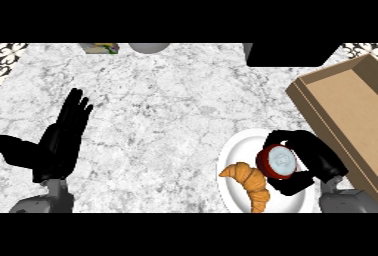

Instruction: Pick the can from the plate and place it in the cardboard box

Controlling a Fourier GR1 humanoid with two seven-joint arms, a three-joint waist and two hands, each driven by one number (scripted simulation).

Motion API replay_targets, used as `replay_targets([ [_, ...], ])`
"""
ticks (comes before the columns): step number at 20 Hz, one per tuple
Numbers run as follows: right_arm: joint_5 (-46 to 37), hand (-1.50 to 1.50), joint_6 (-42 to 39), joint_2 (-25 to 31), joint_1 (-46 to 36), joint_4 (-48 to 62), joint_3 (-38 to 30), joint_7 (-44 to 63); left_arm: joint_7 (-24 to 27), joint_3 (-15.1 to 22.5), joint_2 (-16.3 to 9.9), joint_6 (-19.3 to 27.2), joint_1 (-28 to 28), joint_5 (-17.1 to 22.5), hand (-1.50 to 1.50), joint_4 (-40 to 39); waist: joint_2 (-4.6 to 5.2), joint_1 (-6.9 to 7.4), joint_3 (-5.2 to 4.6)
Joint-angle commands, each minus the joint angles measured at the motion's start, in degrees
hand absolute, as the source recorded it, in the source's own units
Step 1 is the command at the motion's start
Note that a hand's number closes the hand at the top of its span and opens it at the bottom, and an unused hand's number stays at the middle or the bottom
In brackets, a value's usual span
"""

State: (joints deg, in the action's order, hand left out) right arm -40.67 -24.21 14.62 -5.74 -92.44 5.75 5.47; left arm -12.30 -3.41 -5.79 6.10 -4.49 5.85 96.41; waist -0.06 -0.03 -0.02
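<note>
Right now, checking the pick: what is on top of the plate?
On the plate lie a croissant and the red can, with the right hand curled round it. The can's base is hidden.

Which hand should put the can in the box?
The right hand. Its fingers are already curled round the can over the plate, and the cardboard box sits just beside it. The left hand rests open, far across the counter.

Croissant (249, 184): lower right. Marbled desk (170, 110) far edge: grey rounded object (150, 47), small greenish item (101, 48), black block (291, 54) at right.
</note>
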Motion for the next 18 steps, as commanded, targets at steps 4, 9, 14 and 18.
replay_targets([
  [4, -20.32, 1.5, 5.37, -5.82, 3.9, -12.01, 22.92, 9.21, -2.14, -0.2, -0.35, 0.79, -1.9, -0.35, 0.0, 0.45, -0.4, -0.15, -0.08],
  [9, -30.88, 1.5, 11.61, -8.76, 5.94, -14.37, 32.58, 13.17, -0.57, -2.97, -1.98, -1.9, -1.07, 2.39, 0.0, -1.75, -0.08, -0.14, -0.02],
  [14, -33.38, 1.5, -1.15, -7.84, 4.67, -30.02, 36.37, 19.11, -0.54, -2.25, -2.2, -2.6, 1.39, 2.1, 0.0, 1.91, -0.18, -0.05, -0.06],
  [18, -33.23, 1.5, -3.34, -7.96, 7.89, -40.36, 38.67, 20.8, -1.34, 0.36, 0.62, -0.44, 3.57, 0.29, 0.0, 4.11, -0.17, -0.05, -0.01],
])
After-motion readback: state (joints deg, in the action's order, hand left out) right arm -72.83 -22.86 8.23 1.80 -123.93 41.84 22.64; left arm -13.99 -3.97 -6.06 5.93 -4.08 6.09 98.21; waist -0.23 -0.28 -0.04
